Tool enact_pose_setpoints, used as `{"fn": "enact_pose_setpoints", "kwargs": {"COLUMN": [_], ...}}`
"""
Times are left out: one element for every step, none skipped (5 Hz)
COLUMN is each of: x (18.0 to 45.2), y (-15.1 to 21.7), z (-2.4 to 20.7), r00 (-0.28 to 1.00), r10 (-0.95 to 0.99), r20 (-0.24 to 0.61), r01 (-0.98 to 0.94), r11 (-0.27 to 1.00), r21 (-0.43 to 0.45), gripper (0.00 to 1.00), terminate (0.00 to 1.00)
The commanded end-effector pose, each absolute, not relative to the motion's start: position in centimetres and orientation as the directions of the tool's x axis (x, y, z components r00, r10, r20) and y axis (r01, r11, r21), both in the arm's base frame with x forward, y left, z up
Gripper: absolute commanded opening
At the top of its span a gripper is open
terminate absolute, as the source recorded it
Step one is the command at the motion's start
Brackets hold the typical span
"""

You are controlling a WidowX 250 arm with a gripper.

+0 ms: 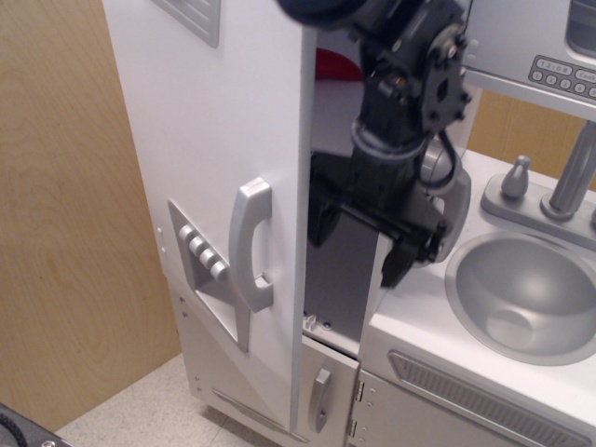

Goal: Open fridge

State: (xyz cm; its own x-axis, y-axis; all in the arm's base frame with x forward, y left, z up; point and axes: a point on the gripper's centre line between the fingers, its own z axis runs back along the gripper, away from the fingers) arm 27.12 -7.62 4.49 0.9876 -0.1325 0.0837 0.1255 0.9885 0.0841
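The fridge (219, 140) is the tall white cabinet on the left. Its large door stands partly open, and I see its front. The door carries a vertical silver handle (250, 244) and a silver dispenser panel (200, 256) with buttons. Behind the door edge the inside shows as a grey cavity (337, 279), with something red (333, 65) higher up. My black gripper (355, 251) hangs open and empty in front of this opening, just right of the door edge. One finger (321, 212) is near the door and the other is over the counter edge.
A silver sink (526, 293) with a faucet (575, 172) lies to the right in the white counter. A grey microwave with a keypad (562, 73) sits above. A small door with a short handle (319, 399) is below. The wooden wall (65, 233) is on the left.
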Motion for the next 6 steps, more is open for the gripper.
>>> {"fn": "enact_pose_setpoints", "kwargs": {"x": [24.5, 21.8, 20.1, 19.8, 21.2, 24.4], "y": [-5.1, -2.9, -0.3, 3.4, 7.0, 10.4], "z": [7.5, 7.6, 7.2, 7.0, 6.5, 6.1], "r00": [0.982, 0.982, 0.988, 0.992, 0.994, 0.983], "r10": [-0.166, -0.168, -0.135, -0.080, -0.020, 0.006], "r20": [0.095, 0.085, 0.076, 0.093, 0.106, 0.182], "r01": [0.161, 0.163, 0.129, 0.070, 0.005, -0.037], "r11": [0.985, 0.984, 0.988, 0.992, 0.990, 0.985], "r21": [0.059, 0.068, 0.087, 0.109, 0.140, 0.166], "gripper": [1.00, 1.00, 1.00, 1.00, 1.00, 1.00], "terminate": [0.00, 0.00, 0.00, 0.00, 0.00, 0.00]}}
